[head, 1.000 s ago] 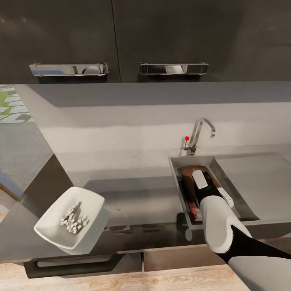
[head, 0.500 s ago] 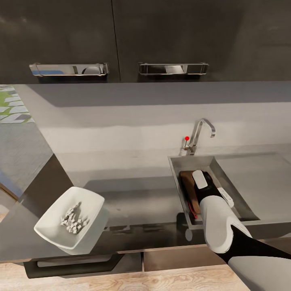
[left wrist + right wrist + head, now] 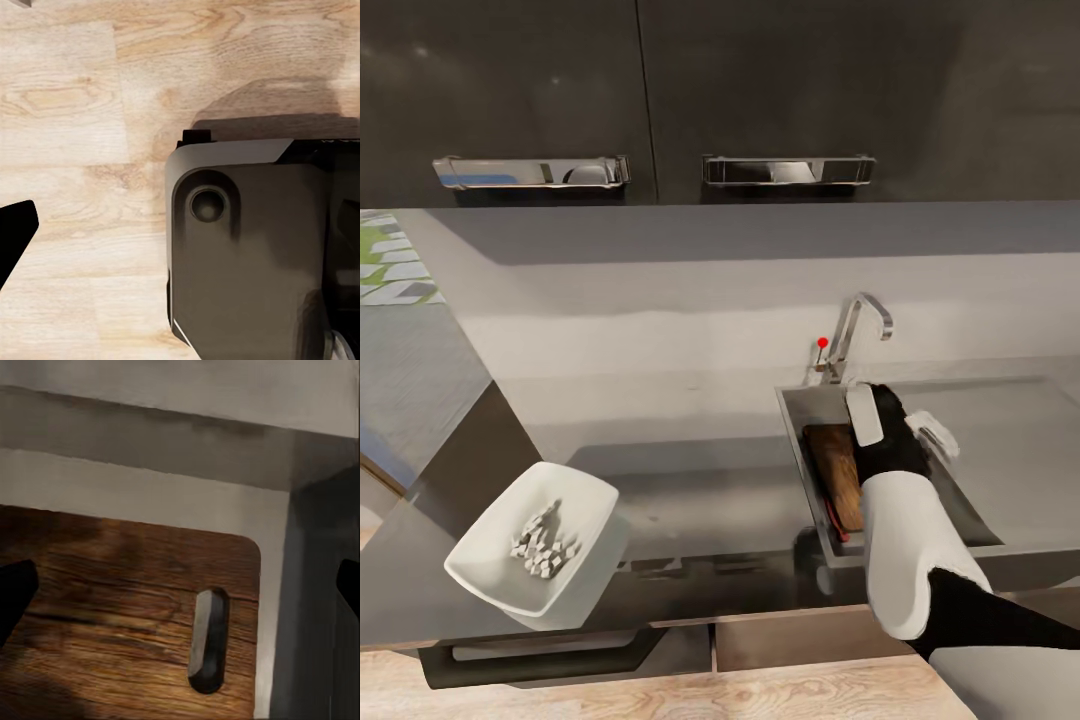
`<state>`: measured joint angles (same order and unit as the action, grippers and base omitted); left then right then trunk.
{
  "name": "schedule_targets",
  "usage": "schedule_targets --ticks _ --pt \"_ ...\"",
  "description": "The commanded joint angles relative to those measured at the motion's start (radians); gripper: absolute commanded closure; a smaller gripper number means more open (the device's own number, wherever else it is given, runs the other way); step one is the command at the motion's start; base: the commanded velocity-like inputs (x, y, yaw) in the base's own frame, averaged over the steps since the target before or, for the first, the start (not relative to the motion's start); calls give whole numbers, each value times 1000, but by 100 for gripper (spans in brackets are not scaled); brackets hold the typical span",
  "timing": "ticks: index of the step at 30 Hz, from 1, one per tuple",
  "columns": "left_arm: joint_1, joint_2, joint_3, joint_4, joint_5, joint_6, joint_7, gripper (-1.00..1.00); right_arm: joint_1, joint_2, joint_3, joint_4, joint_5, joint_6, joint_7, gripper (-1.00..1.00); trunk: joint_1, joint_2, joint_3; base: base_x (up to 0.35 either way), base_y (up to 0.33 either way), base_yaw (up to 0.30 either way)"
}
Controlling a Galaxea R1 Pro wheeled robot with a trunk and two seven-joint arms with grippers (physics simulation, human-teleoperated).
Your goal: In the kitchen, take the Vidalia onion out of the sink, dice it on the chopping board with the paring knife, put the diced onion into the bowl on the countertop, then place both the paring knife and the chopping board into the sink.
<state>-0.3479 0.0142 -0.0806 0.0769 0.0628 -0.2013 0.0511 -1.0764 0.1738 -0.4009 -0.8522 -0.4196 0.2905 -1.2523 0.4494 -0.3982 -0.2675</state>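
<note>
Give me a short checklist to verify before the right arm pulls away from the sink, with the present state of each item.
1. Chopping board lies inside the sink: ok.
2. Right tool has let go of the board, fingertips apart at the right wrist view's edges: ok.
3. Paring knife in the sink: a red bit shows beside the board; ok, though mostly hidden.
4. Diced onion in the bowl: ok.
5. Bowl standing safely on the countertop: ok.

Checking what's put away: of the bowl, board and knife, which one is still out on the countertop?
The white bowl, holding diced onion, sits on the countertop. The chopping board and red-handled paring knife lie in the sink.
</note>
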Motion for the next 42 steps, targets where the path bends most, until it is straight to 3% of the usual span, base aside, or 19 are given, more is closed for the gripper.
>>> schedule_targets --ticks 1,6,7,10,18,24,28,38,42 --pt "-2 -1 -8 4 6 -8 1 -100 -2 1 50 -66 -34 61 -3 -100 1 -2 -2 -5 0 0" --pt "-2 -2 -8 4 6 -7 1 -100 -2 1 245 -311 -227 267 -4 -100 1 -2 -2 -90 0 0" --pt "-2 -2 -8 4 6 -7 1 -100 -2 1 278 -338 -248 309 -4 -100 1 -2 -2 -172 0 0" --pt "-2 -2 -8 4 6 -7 1 -100 -2 1 326 -370 -275 372 -2 -100 1 -2 -2 -233 0 0" --pt "-2 -2 -8 4 6 -7 1 -100 -2 1 359 -375 -287 405 2 -100 1 -2 -2 -311 0 0" --pt "-2 -2 -8 4 6 -7 1 -100 -2 1 473 -349 -286 408 49 -100 1 -2 -2 -334 0 0" --pt "-2 -2 -8 5 6 -7 1 -100 -2 1 510 -343 -285 408 65 -100 1 -2 -2 -335 0 0" --pt "-2 -3 -8 4 6 -7 1 -100 -2 1 536 -342 -286 407 82 -100 1 -2 -2 -335 0 0" --pt "-2 -3 -8 4 6 -7 1 -100 -2 1 572 -341 -286 406 82 -100 1 -2 -2 -335 0 0"
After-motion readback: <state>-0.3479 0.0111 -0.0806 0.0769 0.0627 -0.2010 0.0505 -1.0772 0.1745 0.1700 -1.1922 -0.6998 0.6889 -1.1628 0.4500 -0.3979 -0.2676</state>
